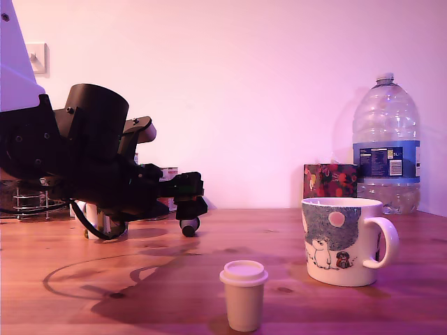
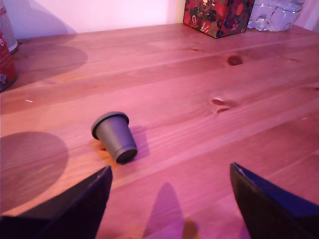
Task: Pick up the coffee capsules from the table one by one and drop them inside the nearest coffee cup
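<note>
The black capsule (image 2: 114, 135) lies on its side on the wooden table (image 2: 199, 74), a short way ahead of my gripper (image 2: 170, 168) and nearer one finger than the other. In the exterior view it shows as a small dark pod (image 1: 188, 226) just below the gripper (image 1: 190, 202). The gripper is open, fingers wide apart, nothing between them. The cream-beige capsule (image 1: 244, 294) stands upright near the table's front edge. No small green-and-black patterned cup is in view.
A big white mug with cartoon animals (image 1: 346, 241) stands at the exterior view's right. Behind it are a red floral box (image 1: 330, 180) and a large water bottle (image 1: 386, 146). Cans (image 2: 6, 55) and a wire rack (image 1: 28, 199) sit by the arm.
</note>
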Motion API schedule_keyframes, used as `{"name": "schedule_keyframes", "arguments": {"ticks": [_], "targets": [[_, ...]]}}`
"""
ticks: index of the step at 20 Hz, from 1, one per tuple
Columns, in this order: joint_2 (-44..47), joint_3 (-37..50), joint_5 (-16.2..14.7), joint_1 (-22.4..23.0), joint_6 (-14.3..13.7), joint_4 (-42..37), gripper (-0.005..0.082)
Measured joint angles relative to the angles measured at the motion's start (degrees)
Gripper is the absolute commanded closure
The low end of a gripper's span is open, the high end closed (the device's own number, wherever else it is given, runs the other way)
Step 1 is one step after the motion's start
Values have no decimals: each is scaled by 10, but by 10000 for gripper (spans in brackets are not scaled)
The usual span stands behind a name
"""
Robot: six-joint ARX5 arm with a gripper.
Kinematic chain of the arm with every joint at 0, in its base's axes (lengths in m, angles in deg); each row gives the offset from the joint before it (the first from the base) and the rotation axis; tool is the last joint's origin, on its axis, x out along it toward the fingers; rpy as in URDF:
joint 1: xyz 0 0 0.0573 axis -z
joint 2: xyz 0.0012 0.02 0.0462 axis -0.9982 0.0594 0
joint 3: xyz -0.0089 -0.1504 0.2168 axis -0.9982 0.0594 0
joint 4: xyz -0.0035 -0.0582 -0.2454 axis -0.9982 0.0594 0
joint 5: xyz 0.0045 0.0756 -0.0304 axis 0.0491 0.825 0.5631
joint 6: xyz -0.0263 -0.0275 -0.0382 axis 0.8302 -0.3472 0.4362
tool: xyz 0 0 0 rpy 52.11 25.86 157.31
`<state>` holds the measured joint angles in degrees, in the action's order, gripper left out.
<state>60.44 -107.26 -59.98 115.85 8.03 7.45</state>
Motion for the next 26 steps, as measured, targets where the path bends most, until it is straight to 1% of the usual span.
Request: {"name": "schedule_keyframes", "arguments": {"ticks": [10, 12, 13, 14, 15, 16, 18, 19, 21, 22, 23, 24, 26], "targets": [[-12, 0, 2, -1, 0, 29, 114], [-12, 0, 2, -1, 2, 27, 115], [-12, 0, 3, -1, 13, 25, 114], [-12, 0, 9, 0, 27, 25, 114], [-12, 0, 20, 2, 29, 25, 114], [-12, 0, 31, 4, 43, 24, 114], [-12, 0, 61, 12, 47, 24, 114], [-12, 0, 71, 18, 47, 23, 114], [-12, 0, 108, 29, 50, 22, 114], [-12, 0, 118, 33, 61, 22, 114], [-12, 0, 129, 37, 64, 22, 114], [-12, 0, 140, 42, 80, 21, 114], [-12, 0, 157, 47, 90, 21, 114]]}}
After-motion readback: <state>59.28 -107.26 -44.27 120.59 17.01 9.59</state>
